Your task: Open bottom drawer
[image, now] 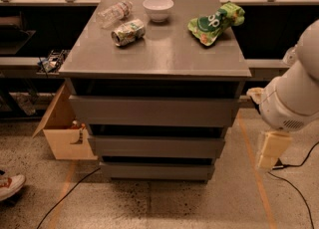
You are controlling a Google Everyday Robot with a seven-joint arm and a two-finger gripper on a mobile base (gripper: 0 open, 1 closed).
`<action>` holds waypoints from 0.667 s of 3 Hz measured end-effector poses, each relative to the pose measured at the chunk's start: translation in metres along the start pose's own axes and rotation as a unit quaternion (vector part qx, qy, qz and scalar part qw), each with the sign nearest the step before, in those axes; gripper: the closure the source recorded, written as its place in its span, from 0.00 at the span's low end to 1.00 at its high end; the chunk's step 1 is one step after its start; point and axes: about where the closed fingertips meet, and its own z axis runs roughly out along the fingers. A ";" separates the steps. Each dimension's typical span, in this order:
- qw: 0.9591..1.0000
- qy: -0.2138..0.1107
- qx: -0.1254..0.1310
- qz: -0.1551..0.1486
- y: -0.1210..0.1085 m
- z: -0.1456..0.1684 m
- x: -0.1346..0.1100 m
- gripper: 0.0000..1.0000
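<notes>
One end effector [271, 149], cream-coloured, hangs pointing down from the white arm [294, 93]. It sits to the right of the table [164, 58], low, roughly level with the middle drawer front [157, 146] and well apart from it. Nothing shows in its hold. Whether it is released or clenched: cannot tell. It is out past the table's right corner, not yet facing the drawer fronts, which reads as an approach from the side.

Bottom drawer [157, 171]: lowest and narrowest of three grey fronts, just above the floor, under the middle front and the wide top drawer front [152, 111]. It looks shut, with none of its inside on show and no handle. Judgement: the dark gap along its upper edge is the likely purchase, so the end effector would have to drop lower and swing left in front of it.

The table top carries a white bowl [158, 9], a crushed can [128, 32], a clear bottle [113, 13] on its side and a green bag [215, 22]. All lie toward the back, away from the drawer fronts.

On the floor, a cardboard box [65, 133] stands beside the table at left. A dark cable [299, 193] runs below the end effector, a possible snag if the base shifts.
</notes>
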 end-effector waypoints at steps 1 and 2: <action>0.999 0.023 -0.007 -0.030 0.028 0.077 0.008 0.00; 0.999 0.023 -0.007 -0.030 0.028 0.077 0.008 0.00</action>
